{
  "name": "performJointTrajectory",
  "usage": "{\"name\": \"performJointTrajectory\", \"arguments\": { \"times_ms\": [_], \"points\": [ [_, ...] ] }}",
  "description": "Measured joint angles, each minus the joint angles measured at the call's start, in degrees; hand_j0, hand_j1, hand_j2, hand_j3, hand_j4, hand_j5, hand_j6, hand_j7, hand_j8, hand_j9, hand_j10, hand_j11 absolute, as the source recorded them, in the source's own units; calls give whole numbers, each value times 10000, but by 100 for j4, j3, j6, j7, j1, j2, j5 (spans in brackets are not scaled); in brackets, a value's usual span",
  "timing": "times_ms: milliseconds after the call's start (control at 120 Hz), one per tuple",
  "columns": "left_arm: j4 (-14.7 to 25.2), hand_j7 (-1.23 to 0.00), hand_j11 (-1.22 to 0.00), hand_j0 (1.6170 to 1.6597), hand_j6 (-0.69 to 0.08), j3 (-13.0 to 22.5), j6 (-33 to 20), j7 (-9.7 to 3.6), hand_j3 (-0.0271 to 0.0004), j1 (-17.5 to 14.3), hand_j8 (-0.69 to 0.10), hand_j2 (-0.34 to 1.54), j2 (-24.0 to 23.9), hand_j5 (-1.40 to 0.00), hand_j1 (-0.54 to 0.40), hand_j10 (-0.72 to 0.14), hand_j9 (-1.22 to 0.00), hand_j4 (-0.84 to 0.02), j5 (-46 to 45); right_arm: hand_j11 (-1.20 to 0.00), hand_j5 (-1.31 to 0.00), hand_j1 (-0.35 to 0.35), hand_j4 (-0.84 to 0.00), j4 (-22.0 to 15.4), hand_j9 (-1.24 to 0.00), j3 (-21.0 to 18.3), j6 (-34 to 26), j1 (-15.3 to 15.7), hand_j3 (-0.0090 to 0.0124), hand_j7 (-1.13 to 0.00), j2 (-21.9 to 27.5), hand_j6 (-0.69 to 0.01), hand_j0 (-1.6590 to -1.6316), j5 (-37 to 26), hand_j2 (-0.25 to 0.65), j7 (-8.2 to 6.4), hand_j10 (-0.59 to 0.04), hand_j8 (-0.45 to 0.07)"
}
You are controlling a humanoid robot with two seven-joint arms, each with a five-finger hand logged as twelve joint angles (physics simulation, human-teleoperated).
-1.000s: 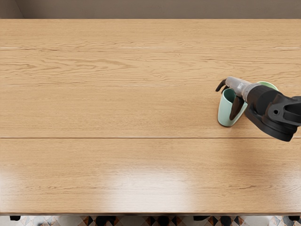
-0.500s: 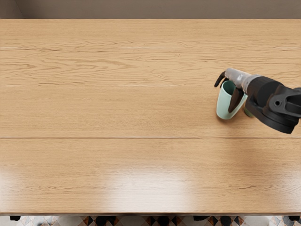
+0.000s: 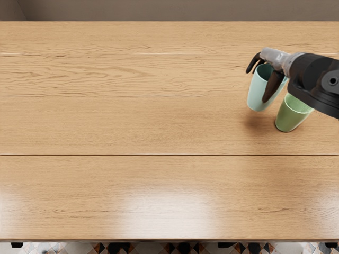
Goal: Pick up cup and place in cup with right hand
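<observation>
In the head view, the silver-and-black right hand (image 3: 258, 82) is near two o'clock on the picture, its black arm (image 3: 318, 79) entering from the right edge between two and three o'clock. Its dark fingers (image 3: 254, 62) are closed around a pale mint-green, smooth, tapered cup (image 3: 256, 94), gripping it by the upper part, with the thumb lying across the side toward four o'clock. The cup hangs above the light wood-grained desk (image 3: 132, 121), and a soft shadow falls below it at six o'clock. Its open mouth shows toward one o'clock.

A leaf-green tapered cup (image 3: 287, 119) stands upright on the desk, near three o'clock on the picture. From the mint cup it lies between four and five o'clock, close by, and the mint cup is outside it. The arm partly overlaps its rim toward two o'clock.
</observation>
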State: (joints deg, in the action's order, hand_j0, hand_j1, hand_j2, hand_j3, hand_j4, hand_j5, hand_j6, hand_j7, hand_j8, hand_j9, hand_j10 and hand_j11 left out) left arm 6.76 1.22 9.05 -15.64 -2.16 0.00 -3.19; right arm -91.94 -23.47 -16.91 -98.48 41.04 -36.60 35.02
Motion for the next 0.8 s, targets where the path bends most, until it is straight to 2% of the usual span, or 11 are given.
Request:
{"name": "performJointTrajectory", "arguments": {
  "times_ms": [200, 242, 300, 367, 800],
  "points": [
    [-7, 0, 1, 16581, -5, 0, 0, 0, 0, -65, -4, 0, 0, 0, 3491, -2, 1, -4, 2, -6514, -6447, 1015, -4505, -24, -6419, -12, 229, -329, -4, -6208, 294, -3460, -16521, 150, 1305, 0, -3030, -2160],
    [-10, 0, 1, 16581, -5, 0, 0, 0, 0, -65, -4, 0, 0, 0, 3491, -2, 1, -4, 3, -6536, -6467, 1078, -4513, -31, -6437, -14, 257, -350, -1, -6223, 358, -3420, -16522, 157, 1528, -1, -3000, -2234],
    [-13, 0, 1, 16581, -5, 0, 0, 0, 0, -65, -4, 0, 0, 0, 3491, -2, 1, -4, 3, -6536, -6471, 621, -4549, -42, -6452, -8, 307, -378, -2, -6240, 455, -3585, -16517, 156, 482, -1, -3103, -2304],
    [-16, 0, 1, 16581, -5, 0, 0, 0, 0, -65, -4, 0, 0, 0, 3491, -2, 1, -4, 3, -6553, -6492, 806, -4618, -62, -6477, 0, 356, -423, -3, -6291, 545, -3741, -16527, 161, 1138, 0, -3236, -2434],
    [-27, 1, 1, 16581, -5, 7, 0, 0, 1, -317, -4, -1, 0, 1, 3491, -2, 1, -4, 3, -6834, -6715, 830, -4864, -232, -6728, -31, 442, -471, -5, -6557, 1055, -3667, -16515, 161, 1025, 3, -3114, -2363]
  ]
}}
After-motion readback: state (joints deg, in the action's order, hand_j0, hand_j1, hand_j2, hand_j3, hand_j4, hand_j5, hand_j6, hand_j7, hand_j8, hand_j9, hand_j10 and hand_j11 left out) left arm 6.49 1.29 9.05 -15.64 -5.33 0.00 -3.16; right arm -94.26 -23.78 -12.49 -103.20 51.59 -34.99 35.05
